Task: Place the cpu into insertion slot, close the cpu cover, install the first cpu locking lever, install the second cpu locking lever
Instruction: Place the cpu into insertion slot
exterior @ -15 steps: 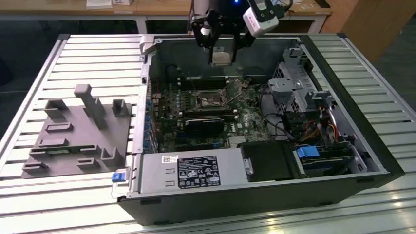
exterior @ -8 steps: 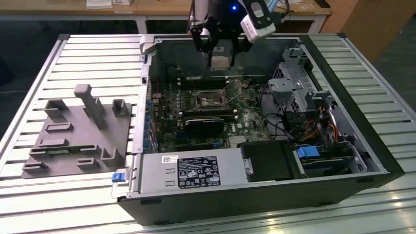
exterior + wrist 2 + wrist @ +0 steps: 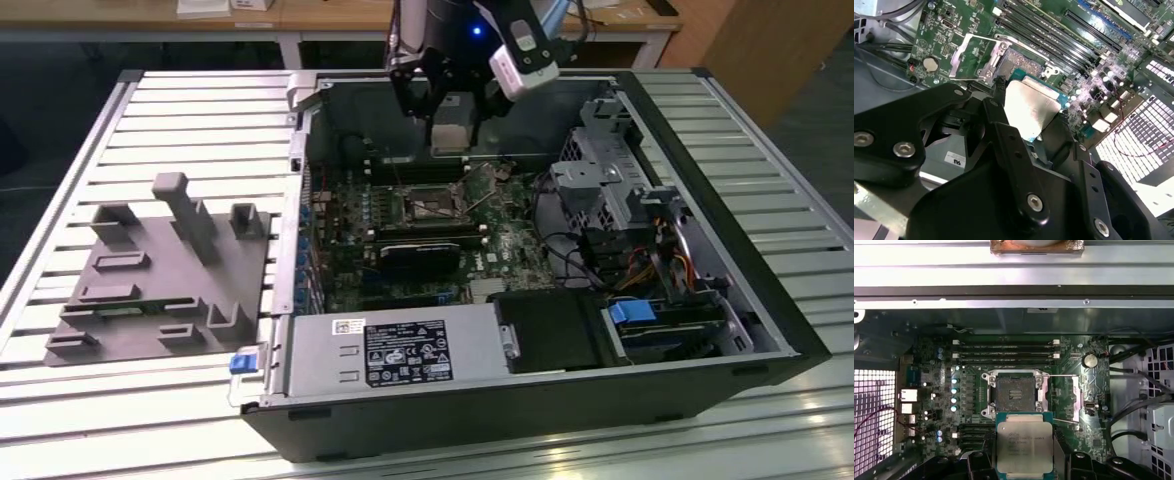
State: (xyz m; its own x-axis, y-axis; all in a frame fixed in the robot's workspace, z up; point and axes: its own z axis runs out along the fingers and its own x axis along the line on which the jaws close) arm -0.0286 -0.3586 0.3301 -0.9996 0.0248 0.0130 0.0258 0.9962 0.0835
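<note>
Cpu (image 3: pixel 1024 447) placement step in hand: pinched by the gripper (image 3: pixel 1025 462), hovers high near the bare slot (image 3: pixel 1013 392), cover (image 3: pixel 1074 402) flipped open, needs squaring up before lowering.

The picture's edge is cutting off the gripper (image 3: pixel 1025 459) just behind its tips in the first wrist view. In the second wrist view its black links are hiding part of the cpu (image 3: pixel 1029 105) it is clamping, and the chip is covering one side of the insertion slot (image 3: pixel 1021 62). In the exterior view the arm (image 3: pixel 416 30) is running off the top edge. The pale plate beneath it, probably the cpu, is looking too small to confirm.
</note>
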